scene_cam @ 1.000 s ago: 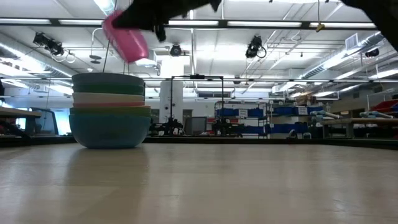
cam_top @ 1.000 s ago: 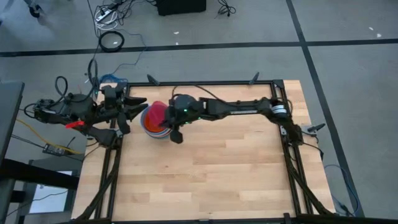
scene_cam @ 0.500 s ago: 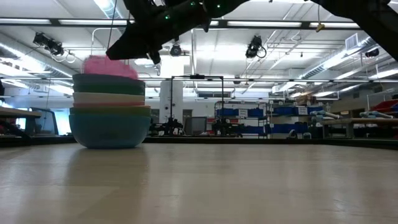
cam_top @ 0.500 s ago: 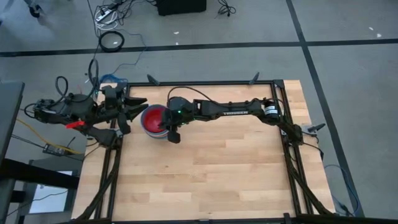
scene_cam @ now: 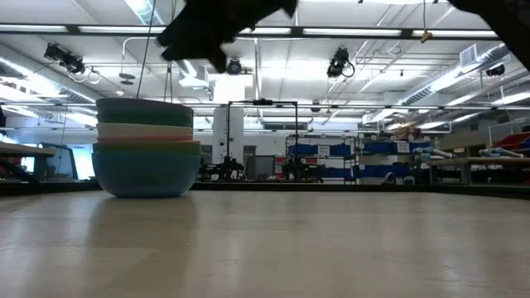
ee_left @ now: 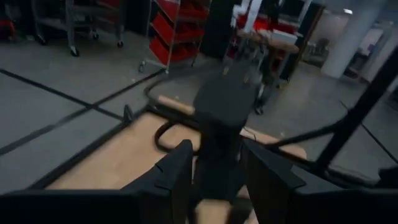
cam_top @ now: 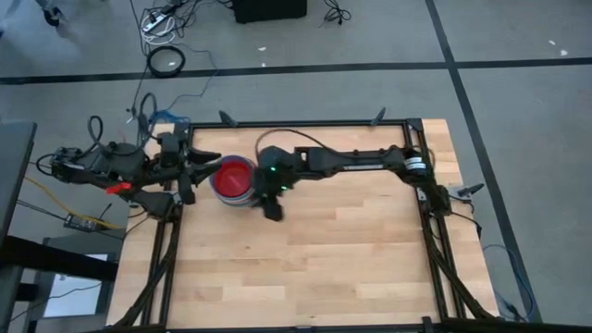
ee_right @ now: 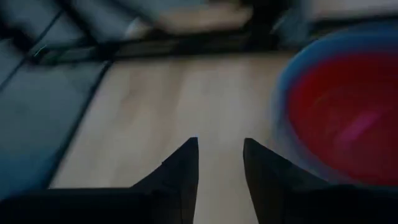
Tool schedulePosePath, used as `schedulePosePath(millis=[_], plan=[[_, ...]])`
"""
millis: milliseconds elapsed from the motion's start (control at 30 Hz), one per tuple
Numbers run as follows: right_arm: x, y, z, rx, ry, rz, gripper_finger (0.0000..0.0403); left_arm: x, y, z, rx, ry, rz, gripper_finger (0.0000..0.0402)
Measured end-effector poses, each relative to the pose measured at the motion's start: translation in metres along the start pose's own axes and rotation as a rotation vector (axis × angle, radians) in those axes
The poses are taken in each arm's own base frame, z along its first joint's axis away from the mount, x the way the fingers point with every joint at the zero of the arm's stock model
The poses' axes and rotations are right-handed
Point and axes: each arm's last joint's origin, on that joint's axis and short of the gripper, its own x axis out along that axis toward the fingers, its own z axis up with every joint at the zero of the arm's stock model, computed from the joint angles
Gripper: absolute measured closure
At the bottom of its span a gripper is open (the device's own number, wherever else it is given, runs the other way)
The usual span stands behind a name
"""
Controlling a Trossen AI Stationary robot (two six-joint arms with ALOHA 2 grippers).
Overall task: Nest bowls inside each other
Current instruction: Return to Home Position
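A: status on the bowls (cam_top: 234, 178)?
B: one nested stack, far-left part of the table (cam_top: 324, 250), just beside the left gripper (cam_top: 196, 174). The red bowl (cam_top: 235, 174) sits innermost with a blue rim round it. From table height: teal bowl (scene_cam: 145, 111) uppermost, light blue bowl (scene_cam: 145, 172) at the base
A: why's the right gripper (cam_top: 274, 207) parked there?
B: my read – nesting looks done, so it hangs off the stack's side, above bare wood, not over the rim. Nothing to knock when it heads home. Jaws spread, nothing between them, boards showing through the gap
A: arm pose?
B: right arm (cam_top: 351, 162) stretched long across the table's far side from its base on the right, wrist tipped down by the stack. Left arm (cam_top: 120, 166) folded at its own edge, fingers parted and empty, aimed at the other arm's wrist
A: risk?
B: low, I'd say – stack looks level, rims sit flush
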Motion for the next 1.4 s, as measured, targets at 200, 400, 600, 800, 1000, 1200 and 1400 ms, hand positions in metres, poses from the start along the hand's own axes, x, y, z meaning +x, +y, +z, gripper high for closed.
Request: schedulePosePath(millis=[200,400,600,800,1000,1200,1400], plan=[[-0.041,0.053,0.005,-0.125,0.089,0.137,0.0287,0.005,-0.004,0.001,-0.03,-0.012,-0.017,0.0257],[-0.123,0.108,0.029,-0.249,-0.038,0.283,0.0287,0.006,-0.009,0.01,-0.004,-0.08,-0.086,0.0257],[-0.263,0.146,0.04,-0.377,-0.305,0.362,0.0287,-0.016,-0.022,0.038,0.385,-0.214,-0.63,0.0257],[-0.381,0.159,0.02,-0.463,-0.54,0.337,0.0288,-0.035,-0.002,0.045,0.417,-0.222,-0.5,0.0257],[-0.429,0.156,-0.02,-0.458,-0.56,0.286,0.0288,-0.049,0.016,0.03,0.408,-0.181,-0.414,0.0257],[-0.438,0.148,-0.066,-0.4,-0.601,0.214,0.0288,-0.086,0.041,0.008,0.329,-0.266,-0.407,0.0257],[-0.429,0.138,-0.125,-0.366,-0.671,0.191,0.0288,-0.101,0.058,-0.025,0.278,-0.349,-0.423,0.0257]])
